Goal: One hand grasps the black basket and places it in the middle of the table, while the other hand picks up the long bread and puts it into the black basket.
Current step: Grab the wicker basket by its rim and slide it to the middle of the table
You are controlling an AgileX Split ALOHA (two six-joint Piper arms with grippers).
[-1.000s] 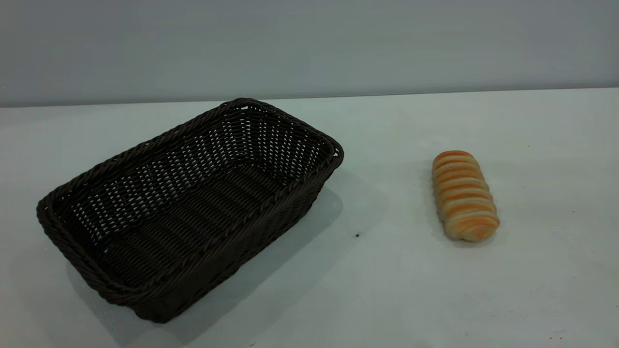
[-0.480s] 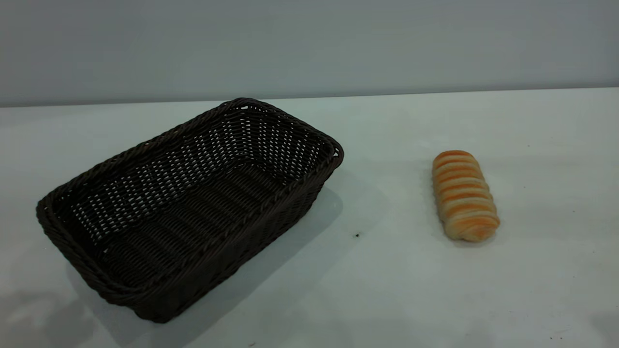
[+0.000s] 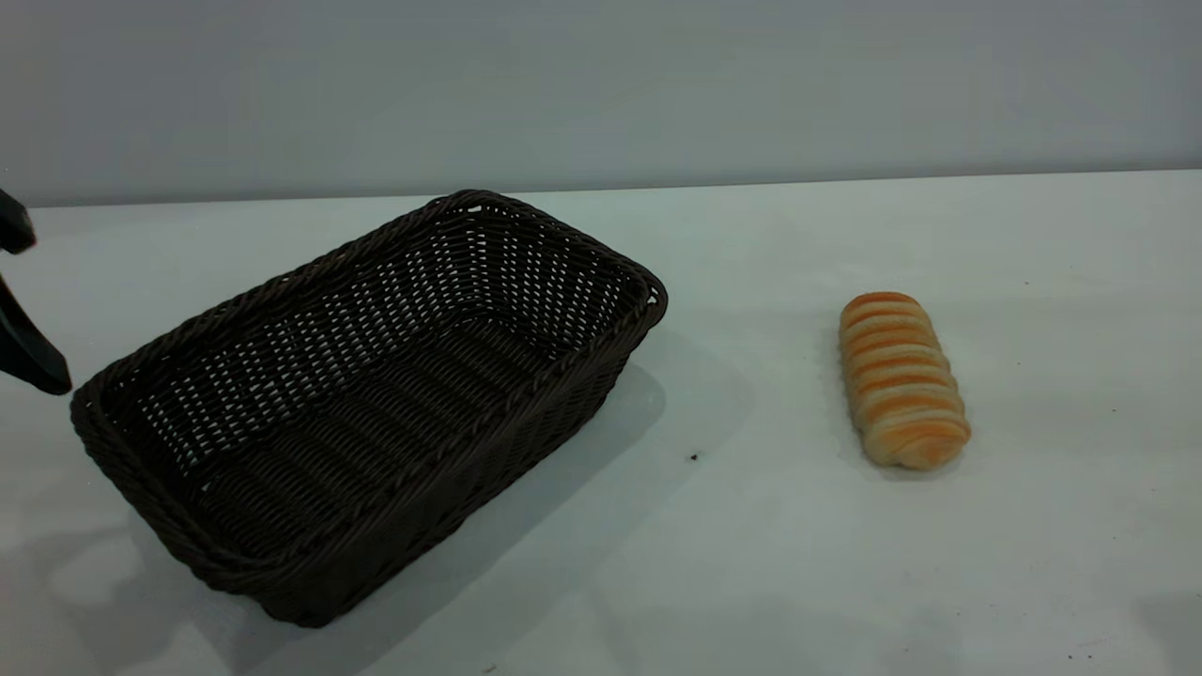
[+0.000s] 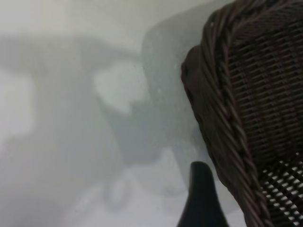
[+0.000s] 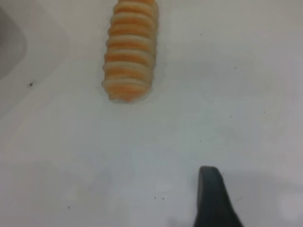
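Wicker, dark brown-black, makes up the basket (image 3: 366, 404), which sits on the left half of the white worktop (image 3: 732, 563), near corner toward the camera and long axis running back and to the right. Its braided rim and openwork sloping sides are plain to see, and nothing lies in it.

Left pincer (image 3: 23, 310) shows only as a black tip at the left edge of the exterior view, just beside the basket's left corner. Its wrist view shows one black finger (image 4: 202, 198) close against the outside of the braided rim; whether the fingers are spread or closed I cannot tell, and it appears to hold nothing.

Well apart to the right lies the bread (image 3: 900, 378), an oblong roll striped golden-orange and cream, flat on the worktop.

Right pincer is out of the exterior view. Its wrist view shows a single dark finger (image 5: 214, 198) over bare worktop, short of the bread; its opening cannot be judged.

Risk, as I judge it: a grip on the rim at one corner could let the long basket swing or tip when lifted. The soft roll could squash or roll from a pinch off its middle.
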